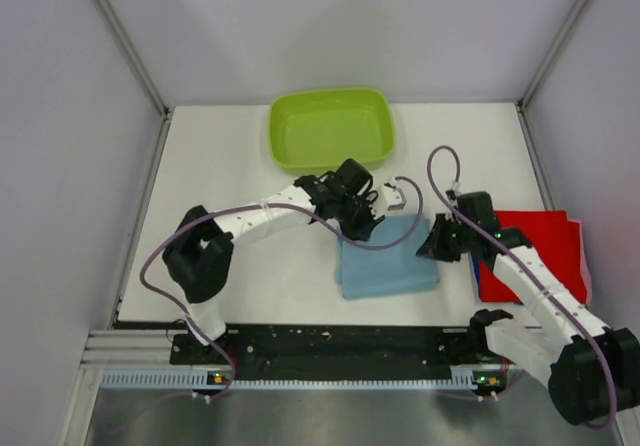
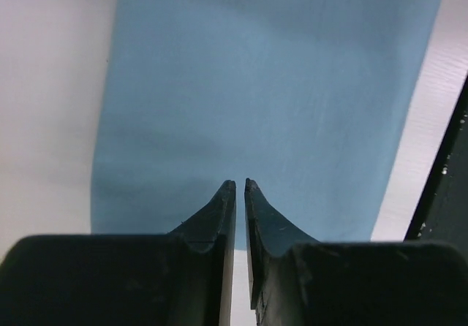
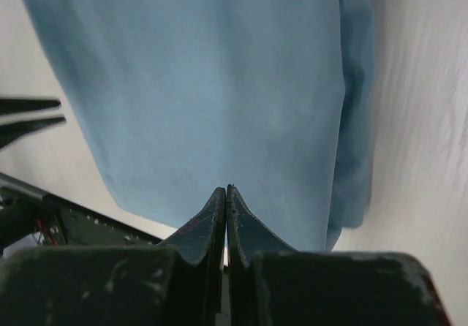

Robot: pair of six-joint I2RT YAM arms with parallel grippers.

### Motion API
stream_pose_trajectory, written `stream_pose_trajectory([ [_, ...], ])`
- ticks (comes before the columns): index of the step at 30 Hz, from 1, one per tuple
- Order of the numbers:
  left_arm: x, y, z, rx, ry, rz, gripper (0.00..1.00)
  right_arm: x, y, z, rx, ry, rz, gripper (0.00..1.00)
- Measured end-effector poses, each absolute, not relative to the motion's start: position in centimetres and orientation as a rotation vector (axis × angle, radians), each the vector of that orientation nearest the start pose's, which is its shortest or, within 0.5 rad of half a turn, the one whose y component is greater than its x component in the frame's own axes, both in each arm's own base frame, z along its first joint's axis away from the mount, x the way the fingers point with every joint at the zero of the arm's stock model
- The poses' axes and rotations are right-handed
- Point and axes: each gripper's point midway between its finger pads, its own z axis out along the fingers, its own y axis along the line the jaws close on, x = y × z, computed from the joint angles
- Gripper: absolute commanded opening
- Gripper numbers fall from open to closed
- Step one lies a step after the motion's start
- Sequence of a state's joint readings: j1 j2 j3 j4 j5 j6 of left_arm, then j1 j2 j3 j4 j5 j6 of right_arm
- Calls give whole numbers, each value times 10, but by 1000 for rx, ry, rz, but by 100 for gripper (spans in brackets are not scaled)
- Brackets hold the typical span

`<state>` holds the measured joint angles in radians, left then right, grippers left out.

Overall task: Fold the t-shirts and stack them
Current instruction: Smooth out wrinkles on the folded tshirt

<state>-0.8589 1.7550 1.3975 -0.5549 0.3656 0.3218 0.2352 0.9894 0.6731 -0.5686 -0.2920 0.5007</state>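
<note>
- Left arm (image 1: 250, 221): reaches from its base at the near-left across the white table (image 1: 230, 156) toward the centre.
- Lime-green basin (image 1: 330, 96): sits at the far edge of the table, just beyond the left wrist and apart from the shirts.
- Left gripper (image 1: 363, 224) (image 2: 240, 188): positioned at the far-left corner of the light blue t-shirt. The fingers are brought together, with only a thin slit between them. No cloth is visible in the slit.
- Light blue t-shirt (image 1: 390, 261) (image 2: 256, 85) (image 3: 219, 85): lies folded in a flat rectangle at the table centre, between the two grippers. Layered edges show along one side in the right wrist view.
- Right gripper (image 1: 436, 246) (image 3: 227, 192): positioned at the right edge of the light blue t-shirt. The fingertips are pressed together, with nothing seen between them.
- Red t-shirt (image 1: 545, 246): lies folded at the right side of the table, partly under the right arm (image 1: 530, 286).
- Darker blue t-shirt (image 1: 479, 281): shows only as a narrow strip along the left edge of the red t-shirt.
</note>
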Motion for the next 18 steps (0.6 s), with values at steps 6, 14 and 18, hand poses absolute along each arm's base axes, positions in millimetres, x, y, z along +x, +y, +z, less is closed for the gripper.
stream_pose_trajectory([
  [6, 275, -345, 59, 1448, 2229, -674, 12, 167, 127, 55, 404, 2720, 685, 0],
  [14, 332, -318, 31, 1286, 2332, -610, 11, 151, 121, 29, 588, 2785, 638, 0],
  [18, 341, -319, 33, 1289, 2319, -592, 14, 154, 120, 29, 603, 2820, 599, 0],
])
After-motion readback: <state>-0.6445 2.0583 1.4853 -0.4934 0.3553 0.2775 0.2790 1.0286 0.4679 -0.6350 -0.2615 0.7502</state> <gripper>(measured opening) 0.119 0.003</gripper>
